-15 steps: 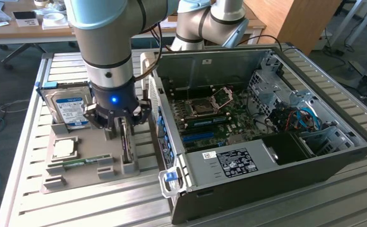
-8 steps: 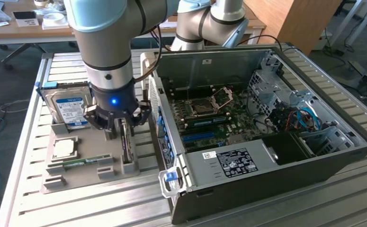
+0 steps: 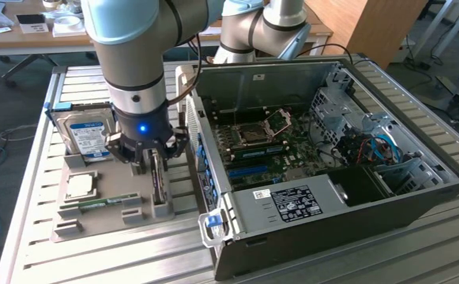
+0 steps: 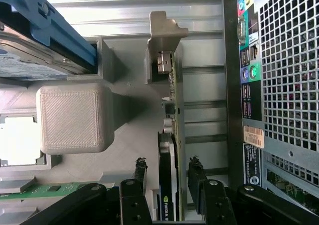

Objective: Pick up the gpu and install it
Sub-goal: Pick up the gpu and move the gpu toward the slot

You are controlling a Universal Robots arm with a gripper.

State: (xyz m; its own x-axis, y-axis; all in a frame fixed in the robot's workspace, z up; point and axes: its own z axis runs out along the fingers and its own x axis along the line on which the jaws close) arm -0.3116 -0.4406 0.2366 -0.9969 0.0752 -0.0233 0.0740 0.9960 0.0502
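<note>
Fingers: you are seeing them standing apart, one on each side of the gpu's thin edge. A narrow gap is showing at each pad, so nothing is being clamped.
Gripper: it is hanging straight down over the card, with its tips reaching below the card's upper edge.
Gpu: it is standing on edge in a slot of the grey tray, presenting its dark face and greenish board edge to your wrist camera.
Bracket: this silvery piece is sitting at the card's end away from the fingers, rising beside a grey tray post.
Tray: it is lying flat on the slatted metal table, just beside the computer case, on the exterior view's left of it.
Hard drive: it is leaning in the tray's far end, showing its blue label, on the exterior view's left of the gripper.
Processor: it is resting flat in a square pocket of the tray, near the hard drive.
Memory stick: this green strip is lying in a slot of the tray, just past the processor and apart from the card.
Computer case: it is lying on its side with the panel off, and its motherboard is facing up.
Arm: it is coming down from above with a blue light glowing at the wrist.
</note>
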